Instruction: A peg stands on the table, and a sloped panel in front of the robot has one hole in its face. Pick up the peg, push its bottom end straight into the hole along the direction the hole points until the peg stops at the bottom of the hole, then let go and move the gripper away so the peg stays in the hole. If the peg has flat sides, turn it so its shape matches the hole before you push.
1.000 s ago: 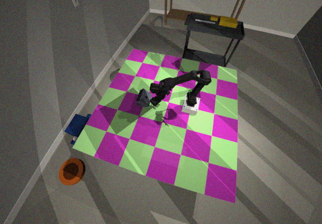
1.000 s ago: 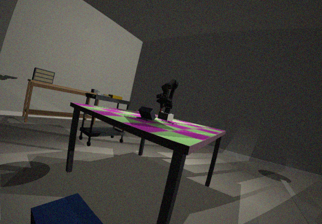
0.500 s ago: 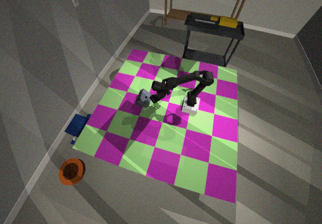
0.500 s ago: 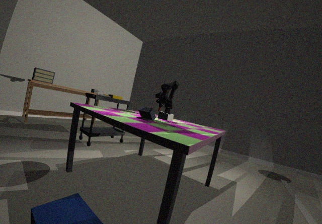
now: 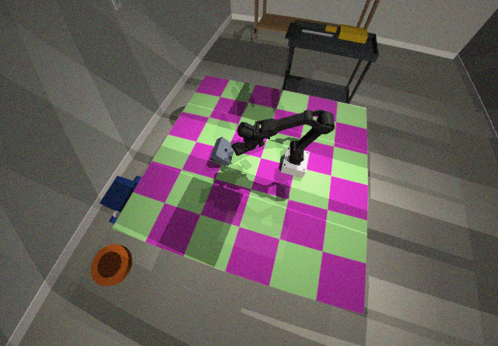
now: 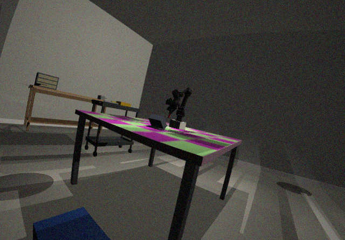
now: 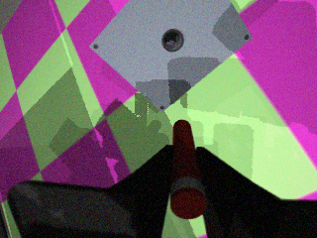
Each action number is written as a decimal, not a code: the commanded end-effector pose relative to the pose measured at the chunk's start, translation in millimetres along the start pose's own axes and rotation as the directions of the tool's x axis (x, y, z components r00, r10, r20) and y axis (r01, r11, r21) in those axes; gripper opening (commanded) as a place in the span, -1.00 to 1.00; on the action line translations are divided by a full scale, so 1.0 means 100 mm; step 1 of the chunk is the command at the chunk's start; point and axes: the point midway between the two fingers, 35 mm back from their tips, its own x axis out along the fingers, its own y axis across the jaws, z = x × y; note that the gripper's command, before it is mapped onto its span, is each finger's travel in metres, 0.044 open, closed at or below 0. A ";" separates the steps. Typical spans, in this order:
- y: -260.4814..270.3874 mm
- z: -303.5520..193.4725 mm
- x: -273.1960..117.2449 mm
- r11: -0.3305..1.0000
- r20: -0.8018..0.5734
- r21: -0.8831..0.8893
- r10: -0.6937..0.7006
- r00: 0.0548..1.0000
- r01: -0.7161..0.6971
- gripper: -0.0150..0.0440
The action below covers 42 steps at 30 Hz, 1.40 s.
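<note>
Magenta-and-green checkered table (image 5: 297, 270), with grey sloped panel (image 5: 222, 150) and white robot base (image 5: 294, 164) on it
</note>
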 end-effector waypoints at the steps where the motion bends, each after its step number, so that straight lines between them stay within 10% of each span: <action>1: -0.02 0.04 -0.02 0.999 0.030 0.035 0.016 0.999 -0.017 -0.49; 42: -0.04 0.32 0.17 0.969 0.176 0.198 0.115 0.978 -0.149 -0.49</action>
